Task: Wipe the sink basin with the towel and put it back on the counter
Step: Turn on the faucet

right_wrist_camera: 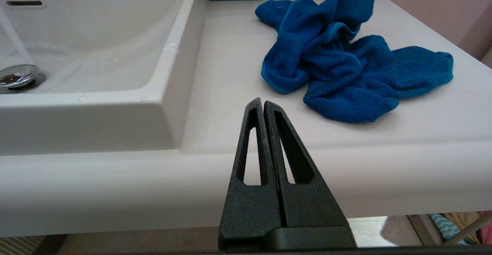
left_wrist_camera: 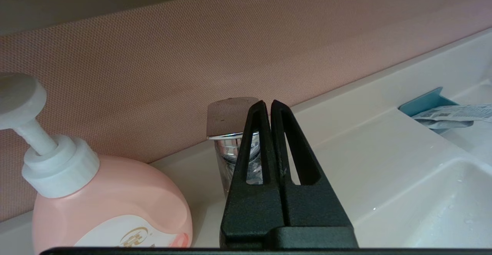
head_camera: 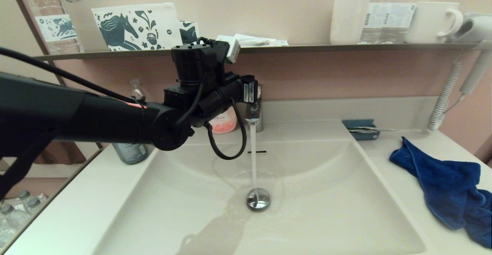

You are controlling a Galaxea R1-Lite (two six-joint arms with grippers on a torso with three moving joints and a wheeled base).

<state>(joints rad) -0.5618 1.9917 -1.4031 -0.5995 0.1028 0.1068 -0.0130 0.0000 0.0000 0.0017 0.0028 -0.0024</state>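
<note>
The royal-blue towel [head_camera: 442,186] [right_wrist_camera: 346,67] lies crumpled on the counter [right_wrist_camera: 230,74] to the right of the sink basin [head_camera: 326,193] [right_wrist_camera: 107,47]. Water runs from the chrome faucet [head_camera: 254,113] [left_wrist_camera: 226,132] onto the round drain plug [head_camera: 258,199] [right_wrist_camera: 17,77], below the overflow slot [head_camera: 257,152]. My left arm [head_camera: 115,120] reaches across the basin; its gripper [left_wrist_camera: 268,103] is shut, its tips at the faucet's flat handle. My right gripper [right_wrist_camera: 263,101] is shut and empty, low in front of the counter's front edge, short of the towel.
A teal tray [head_camera: 360,129] [left_wrist_camera: 426,101] sits behind the towel. A pink soap pump bottle [head_camera: 223,124] [left_wrist_camera: 107,205] stands left of the faucet, with a grey-blue bottle [head_camera: 130,153] further left. Mugs and bottles line the dark shelf [head_camera: 307,47]. A hair dryer [head_camera: 474,28] hangs at right.
</note>
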